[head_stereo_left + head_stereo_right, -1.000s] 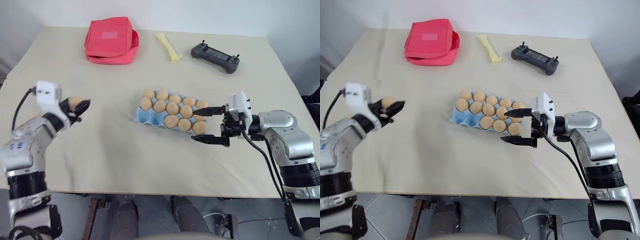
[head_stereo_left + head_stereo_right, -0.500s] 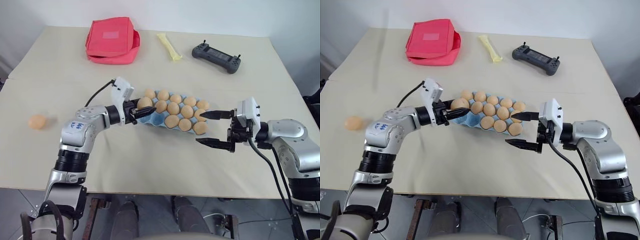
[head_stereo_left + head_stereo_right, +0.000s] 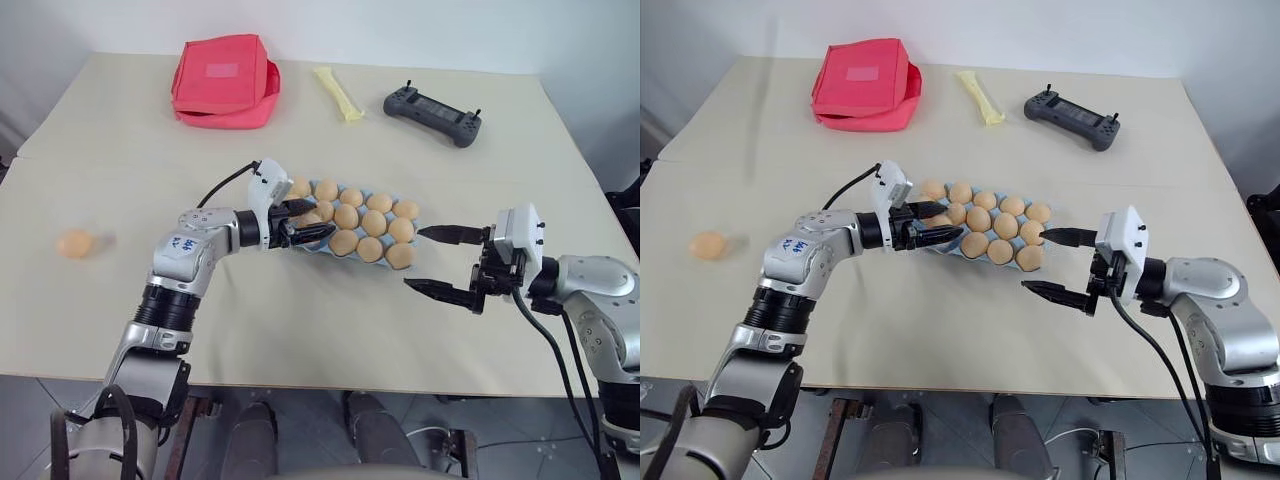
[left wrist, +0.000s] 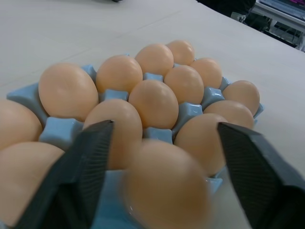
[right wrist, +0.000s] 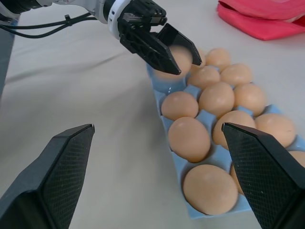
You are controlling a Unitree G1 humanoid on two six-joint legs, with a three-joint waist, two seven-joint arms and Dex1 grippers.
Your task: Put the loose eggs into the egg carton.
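Observation:
The light blue egg carton [image 3: 292, 243] lies mid-table with eggs in most cups. My left gripper [image 3: 320, 218] hovers level over the carton's left end. Its fingers [image 4: 90, 162] stand wide apart with a blurred egg [image 4: 167, 188] loose between them, over a cup at that end. The right wrist view shows that egg [image 5: 175, 53] between the spread black fingers. One loose egg [image 3: 75, 243] rests on the table far to the left. My right gripper [image 3: 414, 258] is open and holds nothing, just off the carton's right end.
A red soft pouch [image 3: 222, 80] sits at the back left. A pale yellow strip [image 3: 337, 92] and a black controller [image 3: 432, 103] lie along the back. Bare tabletop [image 3: 300, 320] stretches between the carton and the front edge.
My left arm swung in from the far left with an egg to the carton's left end, then its fingers opened around the egg. The right gripper drew back slightly to the right.

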